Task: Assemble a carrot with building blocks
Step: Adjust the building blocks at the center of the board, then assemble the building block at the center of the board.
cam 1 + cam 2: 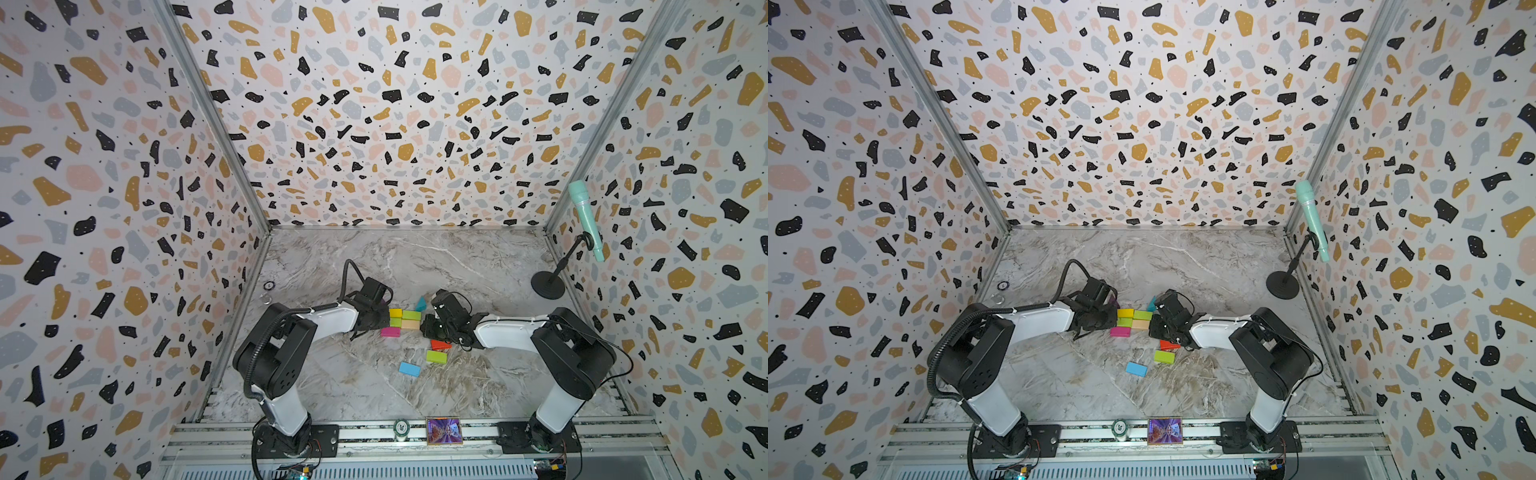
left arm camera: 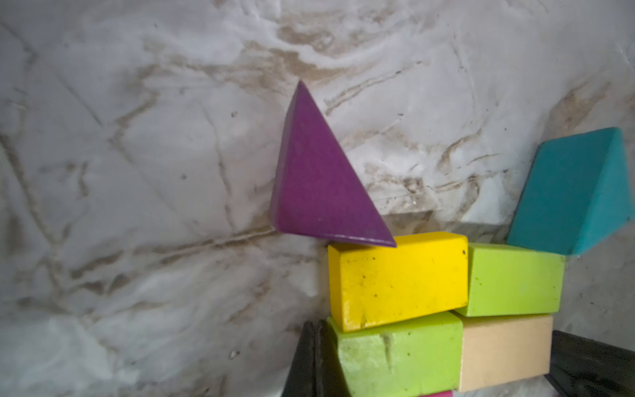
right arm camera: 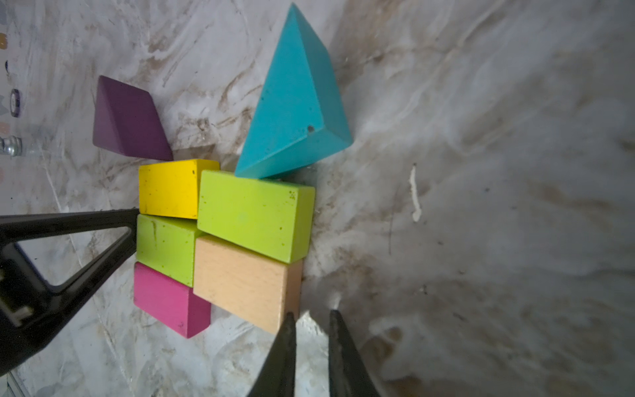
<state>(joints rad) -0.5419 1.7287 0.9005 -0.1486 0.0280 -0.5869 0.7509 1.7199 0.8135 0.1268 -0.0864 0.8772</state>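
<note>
Carrot (image 1: 1133, 322) between left hand (image 1: 1114, 322), right hand (image 1: 1153, 326)

White-shelled left arm (image 1: 332, 320) and right arm (image 1: 509, 332), black joints (image 1: 276, 357), black cables (image 1: 348, 274).

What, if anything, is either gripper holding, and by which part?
Nothing is held. The left gripper, jaws shut, sits against a green brick. The right gripper, jaws slightly apart and empty, sits beside the tan brick.
</note>
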